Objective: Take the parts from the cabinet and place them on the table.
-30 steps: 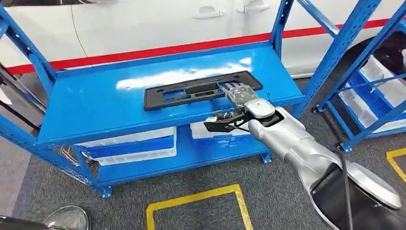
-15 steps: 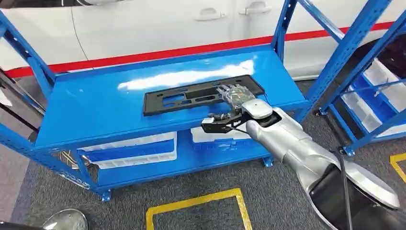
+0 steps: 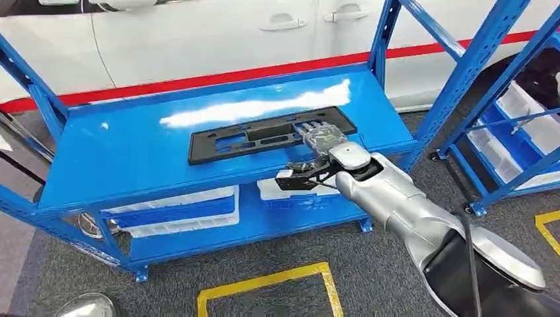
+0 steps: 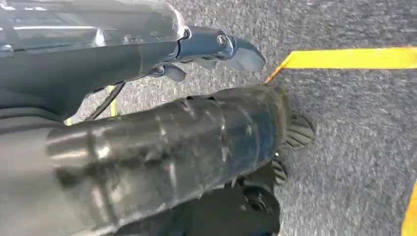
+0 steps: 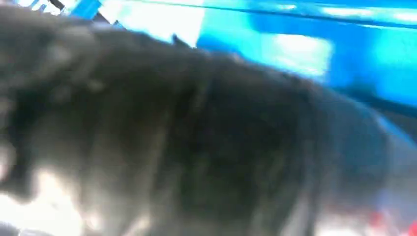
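Pickup step: right hand [image 3: 321, 140] rests on the black plate part [image 3: 264, 135] on the blue shelf [image 3: 132, 158]; grip cannot be told. Next, secure and lift clear.

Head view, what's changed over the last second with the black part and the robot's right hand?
The whole picture has drifted left, so the camera moved. The right hand stays on the near-right end of the black part, which still lies flat on the blue shelf. No lift shows; whether the hand grips it cannot be told.
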### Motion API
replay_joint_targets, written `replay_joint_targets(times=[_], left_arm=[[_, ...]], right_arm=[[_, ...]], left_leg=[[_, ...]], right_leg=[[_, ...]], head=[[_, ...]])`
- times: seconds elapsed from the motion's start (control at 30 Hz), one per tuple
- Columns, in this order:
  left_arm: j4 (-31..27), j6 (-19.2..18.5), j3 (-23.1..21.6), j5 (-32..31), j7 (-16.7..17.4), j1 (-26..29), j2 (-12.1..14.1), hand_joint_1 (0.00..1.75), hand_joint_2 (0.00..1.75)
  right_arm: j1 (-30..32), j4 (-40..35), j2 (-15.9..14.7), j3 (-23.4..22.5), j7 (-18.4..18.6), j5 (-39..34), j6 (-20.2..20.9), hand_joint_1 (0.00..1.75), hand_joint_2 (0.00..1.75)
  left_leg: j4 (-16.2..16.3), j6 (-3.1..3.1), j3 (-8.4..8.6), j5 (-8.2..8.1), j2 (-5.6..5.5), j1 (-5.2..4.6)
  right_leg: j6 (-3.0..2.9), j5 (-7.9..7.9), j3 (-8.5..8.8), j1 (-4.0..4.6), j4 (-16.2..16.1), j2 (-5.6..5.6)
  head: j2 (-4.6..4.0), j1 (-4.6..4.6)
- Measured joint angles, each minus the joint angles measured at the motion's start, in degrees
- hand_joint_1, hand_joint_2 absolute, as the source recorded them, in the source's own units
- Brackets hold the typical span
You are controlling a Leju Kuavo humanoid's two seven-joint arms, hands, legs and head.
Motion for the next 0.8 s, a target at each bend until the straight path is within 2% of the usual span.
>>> replay_joint_targets(times=[0.03, 0.07, 0.1, 0.13, 0.2, 0.23, 0.27, 0.3, 0.33, 0.37, 0.4, 0.43, 0.47, 0.53, 0.6, 0.63, 0.67, 0.73, 0.77, 0.8], left_arm=[[0.00, 0.00, 0.00, -0.02, 0.00, 0.00, 0.00, 0.00, 0.00], [0.00, 0.02, 0.00, -0.02, 0.00, 0.02, -0.02, 0.00, 0.00], [0.00, 0.02, 0.00, -0.04, 0.02, 0.15, -0.24, 0.00, 0.00], [0.00, 0.02, 0.00, -0.09, 0.02, 0.14, -0.28, 0.00, 0.00], [0.00, 0.02, 0.02, -0.11, 0.02, 0.09, -0.28, 0.00, 0.00], [0.00, 0.07, 0.02, -0.11, 0.02, 0.08, -0.28, 0.00, 0.00], [0.00, 0.07, 0.02, -0.11, 0.02, 0.07, -0.28, 0.00, 0.00], [0.00, 0.11, 0.02, -0.11, 0.02, 0.11, -0.28, 0.00, 0.00], [0.00, 0.13, 0.02, -0.11, 0.02, 0.13, -0.28, 0.00, 0.00], [0.00, 0.13, 0.02, -0.11, 0.04, 0.19, -0.37, 0.00, 0.00], [0.00, 0.13, 0.04, -0.13, 0.04, 0.20, -0.39, 0.00, 0.00], [0.00, 0.15, 0.04, -0.13, 0.04, 0.23, -0.39, 0.00, 0.00], [0.00, 0.17, 0.07, -0.13, 0.07, 0.18, -0.39, 0.00, 0.00], [0.00, 0.20, 0.04, -0.13, 0.04, 0.11, -0.39, 0.00, 0.00], [0.00, 0.20, 0.07, -0.13, 0.04, 0.17, -0.39, 0.00, 0.00], [0.02, 0.20, 0.07, -0.13, 0.07, 0.19, -0.44, 0.00, 0.00], [0.02, 0.20, 0.07, -0.20, 0.07, 0.14, -0.48, 0.00, 0.00], [0.02, 0.22, 0.07, -0.37, 0.07, -0.01, -0.48, 0.00, 0.00], [0.02, 0.28, 0.07, -0.39, 0.11, 0.00, -0.48, 0.00, 0.00], [0.02, 0.35, 0.07, -0.55, 0.17, 0.03, -0.48, 0.00, 0.00]], right_arm=[[-0.01, 0.00, 0.00, 0.00, -0.02, -0.02, 0.00, 0.00, 0.00], [-0.10, -0.08, 0.02, 0.00, -0.04, -0.04, 0.00, 0.00, 0.00], [-0.12, -0.15, -0.15, 0.00, -0.04, -0.04, 0.00, 0.00, 0.00], [-0.29, -0.15, -0.20, 0.00, -0.04, -0.07, 0.00, 0.00, 0.00], [-0.08, -0.15, -0.46, 0.00, -0.04, -0.04, 0.04, 0.00, 0.00], [0.26, -0.15, -0.50, 0.00, -0.04, -0.04, 0.04, 0.00, 0.00], [0.48, -0.15, -0.55, 0.00, -0.04, -0.04, 0.07, 0.00, 0.00], [0.56, -0.15, -0.55, 0.02, -0.04, -0.04, 0.07, 0.00, 0.00], [0.53, -0.15, -0.55, 0.02, -0.04, -0.04, 0.07, 0.00, 0.00], [0.46, -0.15, -0.57, 0.02, -0.04, -0.04, 0.04, 0.00, 0.00], [0.43, -0.15, -0.66, 0.02, -0.04, -0.04, 0.04, 0.00, 0.00], [0.41, -0.15, -0.77, 0.02, -0.04, -0.04, 0.07, 0.00, 0.00], [0.42, -0.17, -0.74, 0.02, -0.04, -0.04, 0.06, 0.00, 0.00], [0.49, -0.17, -0.70, 0.02, -0.07, -0.04, 0.07, 0.00, 0.00], [0.39, -0.28, -0.76, 0.02, -0.02, -0.04, 0.07, 0.00, 0.00], [0.33, -0.33, -0.74, 0.02, -0.02, -0.04, 0.04, 0.00, 0.00], [0.29, -0.33, -0.68, 0.02, -0.09, -0.04, 0.15, 0.00, 0.00], [0.38, -0.33, -0.39, 0.07, -0.18, -0.04, 0.64, 0.00, 0.00], [0.41, -0.33, -0.15, 0.24, -0.18, 0.00, 0.83, 0.00, 0.00], [0.42, -0.33, 0.15, 0.50, -0.15, 0.02, 1.01, 0.00, 0.00]], left_leg=[[-0.02, 0.20, 0.04, -0.04, -0.02, -0.11], [-0.92, 0.61, 0.53, 0.26, 0.04, 0.22], [-1.57, 0.78, 1.09, 0.57, 0.18, 0.52], [-1.68, 1.09, 1.21, 0.56, 0.19, 0.61], [-1.65, 1.37, 1.24, 0.42, 0.20, 0.61], [-1.57, 1.40, 1.23, 0.30, 0.20, 0.61], [-1.46, 1.38, 1.27, 0.15, 0.18, 0.63], [-1.29, 1.27, 1.38, -0.09, 0.14, 0.69], [-1.00, 1.08, 1.51, -0.39, 0.08, 0.74], [-0.64, 0.84, 1.66, -0.80, 0.04, 0.84], [-0.09, 0.51, 1.78, -1.29, 0.01, 0.90], [0.24, 0.02, 1.47, -1.66, -0.05, 0.64], [0.53, -0.32, 1.26, -1.76, -0.06, 0.48], [0.21, -0.83, 1.52, -1.67, 0.01, 0.74], [0.69, -1.44, 1.43, -2.32, 0.11, 0.88], [2.96, -1.61, 0.58, -3.67, 0.15, 0.89], [6.74, -1.75, -1.29, -5.57, 0.15, 0.92], [15.88, -1.99, -6.22, -8.99, 0.16, 0.91], [18.22, -1.96, -7.71, -9.09, 0.16, 0.91], [17.77, -1.79, -7.90, -7.84, 0.16, 0.90]], right_leg=[[0.31, 0.08, 0.14, -0.12, -0.25, -0.03], [0.76, -0.02, 0.38, 0.19, -0.41, -0.01], [1.02, -0.65, 0.06, -0.02, 0.57, -0.11], [1.11, -2.26, -1.10, -0.02, 2.93, -0.17], [1.47, -6.11, -5.49, -0.26, 11.42, -0.14], [1.70, -7.34, -8.07, -0.45, 15.80, -0.14], [1.88, -6.94, -9.13, -0.63, 17.13, -0.17], [2.03, -5.16, -8.80, -0.85, 15.70, -0.23], [2.09, -2.58, -7.32, -1.07, 12.10, -0.27], [2.12, 0.25, -5.04, -1.22, 7.13, -0.37], [2.06, 2.19, -2.79, -1.31, 2.02, -0.46], [1.94, 0.74, -2.30, -0.99, 1.45, -0.43], [1.48, 1.02, -2.16, -0.91, 1.30, -0.26], [0.96, 0.85, -2.28, -0.52, 1.34, -0.08], [0.13, 1.04, -1.75, -0.99, 0.76, -0.12], [-0.23, 0.93, -1.54, -1.00, 0.68, -0.10], [-0.41, 0.82, -1.45, -0.96, 0.68, -0.10], [-0.75, 0.59, -1.28, -0.64, 0.73, -0.17], [-0.90, 0.48, -1.20, -0.51, 0.76, -0.15], [-0.95, 0.34, -1.01, -0.41, 0.78, -0.04]], head=[[0.02, 0.00], [0.02, -0.02], [0.00, 0.04], [0.00, 0.07], [0.02, 0.07], [0.02, 0.07], [0.02, 0.07], [0.02, 0.07], [0.02, 0.07], [0.00, 0.07], [0.02, 0.07], [0.00, 0.09], [0.02, -0.11], [0.00, -0.07], [0.00, -0.07], [0.02, -0.09], [0.02, -0.09], [0.02, -0.09], [0.02, -0.09], [0.02, -0.09]])
